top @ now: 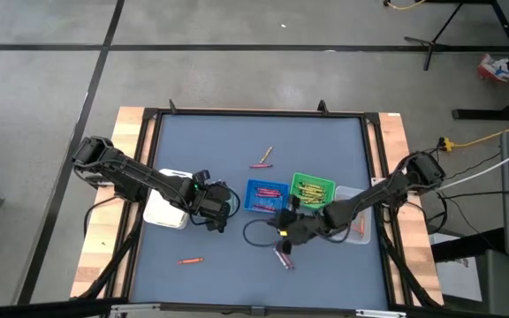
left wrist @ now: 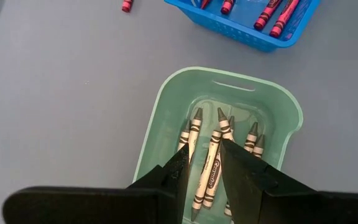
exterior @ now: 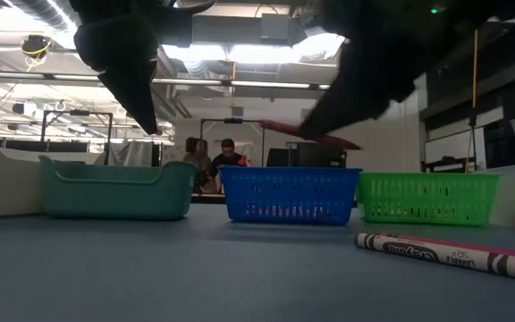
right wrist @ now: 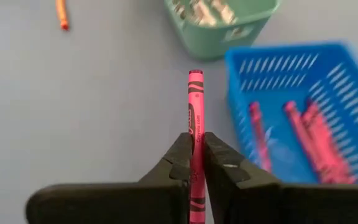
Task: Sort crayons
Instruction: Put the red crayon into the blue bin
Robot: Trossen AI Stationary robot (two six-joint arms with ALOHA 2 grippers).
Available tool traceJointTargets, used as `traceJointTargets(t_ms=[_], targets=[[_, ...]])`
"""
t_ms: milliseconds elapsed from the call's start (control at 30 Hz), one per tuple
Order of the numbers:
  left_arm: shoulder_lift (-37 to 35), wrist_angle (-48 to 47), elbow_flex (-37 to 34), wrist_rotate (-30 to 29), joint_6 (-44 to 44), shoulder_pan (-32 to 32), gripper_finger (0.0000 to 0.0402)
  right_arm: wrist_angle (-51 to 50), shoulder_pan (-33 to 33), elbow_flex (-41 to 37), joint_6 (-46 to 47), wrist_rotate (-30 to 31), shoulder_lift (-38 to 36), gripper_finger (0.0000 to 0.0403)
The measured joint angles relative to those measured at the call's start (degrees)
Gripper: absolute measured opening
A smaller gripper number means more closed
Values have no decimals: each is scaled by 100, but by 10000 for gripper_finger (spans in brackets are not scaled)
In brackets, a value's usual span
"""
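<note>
My right gripper is shut on a pink crayon, in the air just near of the blue tray, which holds pink crayons. The low view shows that crayon above the blue tray's rim. My left gripper hangs open over the teal tray, in which several grey crayons lie. The green tray holds yellow-green crayons. Loose crayons lie on the mat at the far middle, near left and near middle. My right gripper pinches the pink crayon between its two fingers, on the wrapper about halfway along. The crayon runs along the fingers: its front half sticks out ahead and its back end reaches back between them. It is lifted clear of the mat and lies nearly level.
A white tray stands left of the teal one and a clear tray right of the green one. Three crayons lie near the table's front edge. People sit in the room beyond the table.
</note>
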Motion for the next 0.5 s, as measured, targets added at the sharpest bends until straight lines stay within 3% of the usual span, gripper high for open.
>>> traceJointTargets(t_ms=[167,500], targets=[[0,2,0,0,-1,0,76,103,-428,2,-447,-2,0,25],[0,2,0,0,-1,0,76,96,-939,2,-497,-4,0,25]])
